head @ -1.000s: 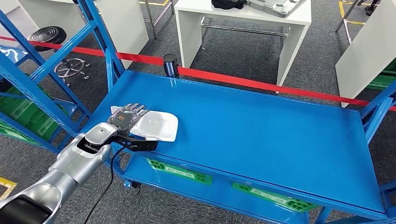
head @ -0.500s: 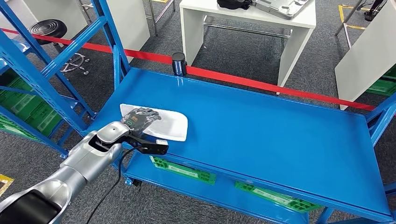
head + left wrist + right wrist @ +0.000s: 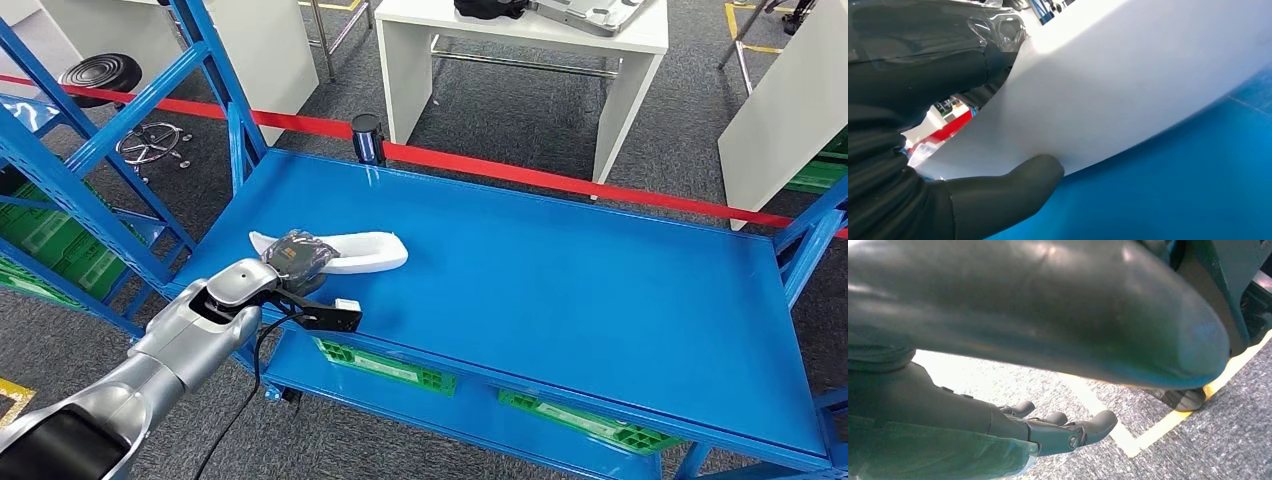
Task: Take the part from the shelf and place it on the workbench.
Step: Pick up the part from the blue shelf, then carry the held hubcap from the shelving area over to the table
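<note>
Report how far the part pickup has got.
Done: the left hand grips the flat white foam part, thumb under its edge. In hand: the part is tilted, one side off the blue metal shelf surface. Left: lifting it clear and placing it on the workbench. The right hand hangs open over grey carpet.

Grey carpet floor [image 3: 500,110], red barrier tape [image 3: 560,180], white tables [image 3: 520,40], black stool [image 3: 100,75]

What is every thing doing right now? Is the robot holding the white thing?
white part: tilted, held over the blue shelf.
left robot hand: grips the white part, thumb under it.
right robot hand: holds nothing, fingers apart, above the floor.
blue shelf: bare on top here but for the white part.
</note>
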Controlling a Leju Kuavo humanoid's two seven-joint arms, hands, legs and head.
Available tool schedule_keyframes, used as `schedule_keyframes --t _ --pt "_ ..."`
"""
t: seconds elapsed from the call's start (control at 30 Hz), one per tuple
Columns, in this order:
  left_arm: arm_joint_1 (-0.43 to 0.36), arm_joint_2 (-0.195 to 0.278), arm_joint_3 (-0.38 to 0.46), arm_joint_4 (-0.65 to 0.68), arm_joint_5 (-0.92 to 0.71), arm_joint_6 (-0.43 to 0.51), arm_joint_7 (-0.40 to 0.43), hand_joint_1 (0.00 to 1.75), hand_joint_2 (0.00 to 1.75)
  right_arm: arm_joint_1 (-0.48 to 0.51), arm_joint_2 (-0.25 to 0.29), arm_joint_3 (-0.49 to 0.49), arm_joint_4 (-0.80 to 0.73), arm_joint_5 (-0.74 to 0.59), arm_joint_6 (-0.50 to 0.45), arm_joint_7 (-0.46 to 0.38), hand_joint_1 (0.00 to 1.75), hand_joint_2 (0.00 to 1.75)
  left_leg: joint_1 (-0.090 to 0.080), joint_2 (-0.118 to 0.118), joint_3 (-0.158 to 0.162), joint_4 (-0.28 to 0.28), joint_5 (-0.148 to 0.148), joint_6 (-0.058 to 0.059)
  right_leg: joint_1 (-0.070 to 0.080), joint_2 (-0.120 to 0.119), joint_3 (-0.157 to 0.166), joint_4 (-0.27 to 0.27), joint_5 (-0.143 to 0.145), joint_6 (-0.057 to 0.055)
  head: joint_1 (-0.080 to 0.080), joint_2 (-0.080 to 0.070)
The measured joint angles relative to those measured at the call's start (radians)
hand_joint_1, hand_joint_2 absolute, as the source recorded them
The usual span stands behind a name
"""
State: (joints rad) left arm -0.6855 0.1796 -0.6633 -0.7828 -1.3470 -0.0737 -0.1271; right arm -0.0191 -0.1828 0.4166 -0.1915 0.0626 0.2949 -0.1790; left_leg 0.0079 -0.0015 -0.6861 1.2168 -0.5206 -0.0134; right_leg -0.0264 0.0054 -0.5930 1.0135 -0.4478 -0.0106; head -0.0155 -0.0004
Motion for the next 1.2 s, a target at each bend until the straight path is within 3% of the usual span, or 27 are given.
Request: schedule_keyframes --t 0.03,0.1,0.27,0.3,0.37,0.43,0.47,0.53,0.57,0.63,0.7,0.77,0.83,0.9,0.93,0.97,1.0,1.1,1.13,1.2 --pt "-0.003 0.002 -0.002 0.000 0.004 0.001 -0.002 1.75 1.75 0.000 0.000 0.000 0.000 0.000 0.000 -0.001 0.00 0.00 -0.001 0.000 0.037 -0.074 0.033 0.006 0.000 0.001 0.002 0.000 0.000 0.000 0.000 0.000" --pt "-0.009 0.006 -0.005 0.000 0.019 0.010 -0.008 1.75 1.75 0.000 0.002 0.000 0.000 -0.001 -0.001 -0.004 0.00 0.00 -0.007 0.000 0.095 -0.187 0.067 0.018 0.003 0.003 0.001 -0.001 0.001 0.003 0.001 0.000" --pt "-0.001 0.013 0.007 -0.017 0.087 0.063 -0.026 1.75 1.75 0.003 0.004 0.000 0.000 -0.005 -0.006 -0.009 0.00 0.00 -0.012 0.003 0.121 -0.239 0.083 0.040 0.005 0.001 -0.010 0.009 -0.005 0.022 0.002 0.000" --pt "0.007 0.013 0.017 -0.031 0.108 0.079 -0.031 1.75 1.75 0.004 0.004 0.000 0.000 -0.007 -0.010 -0.010 0.00 0.00 -0.009 0.004 0.126 -0.250 0.090 0.045 0.006 0.000 -0.028 0.044 -0.024 0.020 0.003 0.000" --pt "0.036 0.011 0.045 -0.079 0.167 0.104 -0.043 1.75 1.75 0.007 0.001 -0.001 0.000 -0.009 -0.015 -0.013 0.00 0.00 -0.009 0.004 0.125 -0.255 0.095 0.051 0.005 -0.001 -0.088 0.171 -0.080 0.014 0.004 0.000" --pt "0.077 0.009 0.079 -0.142 0.222 0.109 -0.055 1.75 1.75 0.012 -0.001 -0.001 0.000 -0.011 -0.017 -0.014 0.00 0.00 -0.011 0.003 0.123 -0.254 0.094 0.051 0.004 -0.001 -0.134 0.269 -0.110 0.019 0.005 0.000" --pt "0.094 0.007 0.094 -0.170 0.237 0.107 -0.058 1.75 1.75 0.014 -0.001 -0.001 0.000 -0.011 -0.017 -0.014 0.00 0.00 -0.011 0.002 0.123 -0.253 0.094 0.050 0.003 -0.001 -0.133 0.265 -0.101 0.027 0.005 0.000" --pt "0.116 0.005 0.117 -0.217 0.253 0.105 -0.063 1.75 1.75 0.014 -0.002 -0.001 0.000 -0.012 -0.018 -0.014 0.00 0.00 -0.011 0.000 0.122 -0.245 0.088 0.045 0.000 -0.003 -0.077 0.146 -0.049 0.045 0.005 0.000" --pt "0.123 0.005 0.128 -0.236 0.269 0.106 -0.071 1.75 1.75 0.014 -0.002 -0.002 0.000 -0.012 -0.018 -0.014 0.00 0.00 -0.013 0.000 0.119 -0.236 0.082 0.040 0.001 -0.003 -0.043 0.078 -0.025 0.047 0.006 0.000" --pt "0.145 0.001 0.159 -0.281 0.349 0.106 -0.106 1.75 1.75 0.013 -0.003 -0.002 0.000 -0.012 -0.019 -0.015 0.00 0.00 -0.017 0.000 0.112 -0.221 0.072 0.031 0.002 -0.003 -0.006 0.003 -0.002 0.038 0.004 0.000" --pt "0.189 -0.013 0.209 -0.356 0.517 0.076 -0.172 1.75 1.75 0.015 -0.002 -0.002 0.000 -0.011 -0.019 -0.015 0.00 0.00 -0.017 0.001 0.109 -0.217 0.070 0.026 0.003 -0.001 -0.006 0.000 -0.002 0.024 0.003 0.000" --pt "0.246 -0.038 0.266 -0.463 0.766 -0.012 -0.253 1.75 1.75 0.016 -0.002 -0.002 0.000 -0.009 -0.017 -0.014 0.00 0.00 -0.013 0.001 0.100 -0.198 0.053 0.019 -0.002 0.001 -0.003 -0.002 -0.001 0.014 0.001 0.000" --pt "0.297 -0.071 0.311 -0.577 1.052 -0.143 -0.320 1.75 1.75 0.014 -0.002 -0.002 0.000 -0.005 -0.014 -0.010 0.00 0.00 -0.008 0.001 0.059 -0.108 0.000 0.008 -0.005 0.002 0.000 -0.003 -0.002 0.006 -0.003 0.000" --pt "0.340 -0.103 0.328 -0.680 1.309 -0.282 -0.358 1.75 1.75 0.011 -0.003 -0.002 0.000 -0.001 -0.013 -0.005 0.00 0.00 -0.003 0.001 -0.007 0.031 -0.059 0.001 -0.004 0.002 0.001 -0.003 -0.004 0.002 -0.005 0.000" --pt "0.360 -0.117 0.328 -0.727 1.406 -0.338 -0.367 1.75 1.75 0.010 -0.002 -0.002 0.000 0.000 -0.013 -0.003 0.00 0.00 -0.001 0.001 -0.031 0.076 -0.069 0.000 -0.004 0.002 0.001 -0.003 -0.004 0.002 -0.005 0.000" --pt "0.375 -0.129 0.322 -0.772 1.473 -0.374 -0.369 1.75 1.75 0.009 -0.002 -0.002 0.000 0.000 -0.013 0.000 0.00 0.00 0.000 0.001 -0.036 0.081 -0.059 0.001 -0.003 0.002 0.002 -0.003 -0.005 0.002 -0.005 0.000" --pt "0.386 -0.139 0.316 -0.812 1.516 -0.394 -0.366 1.75 1.75 0.007 -0.001 -0.002 0.000 0.000 -0.013 0.003 0.00 0.00 0.000 0.001 -0.022 0.046 -0.032 0.004 -0.003 0.002 0.003 -0.003 -0.005 0.002 -0.005 0.000" --pt "0.396 -0.158 0.302 -0.903 1.554 -0.403 -0.360 1.75 1.75 0.000 0.003 -0.001 0.000 0.000 -0.013 0.006 0.00 0.00 -0.006 0.001 0.074 -0.156 0.054 0.023 0.003 0.004 0.005 -0.003 -0.006 0.005 -0.004 0.000" --pt "0.398 -0.161 0.299 -0.922 1.559 -0.405 -0.360 1.75 1.75 -0.001 0.004 -0.001 0.000 0.000 -0.013 0.007 0.00 0.00 -0.009 0.002 0.092 -0.194 0.062 0.028 0.004 0.004 0.005 -0.003 -0.006 0.008 -0.004 0.000" --pt "0.403 -0.165 0.296 -0.949 1.580 -0.423 -0.368 1.75 1.75 -0.001 0.005 -0.001 0.000 0.000 -0.013 0.007 0.00 0.00 -0.015 0.002 0.098 -0.210 0.063 0.034 0.004 0.003 0.004 -0.006 -0.005 0.019 -0.004 0.000"
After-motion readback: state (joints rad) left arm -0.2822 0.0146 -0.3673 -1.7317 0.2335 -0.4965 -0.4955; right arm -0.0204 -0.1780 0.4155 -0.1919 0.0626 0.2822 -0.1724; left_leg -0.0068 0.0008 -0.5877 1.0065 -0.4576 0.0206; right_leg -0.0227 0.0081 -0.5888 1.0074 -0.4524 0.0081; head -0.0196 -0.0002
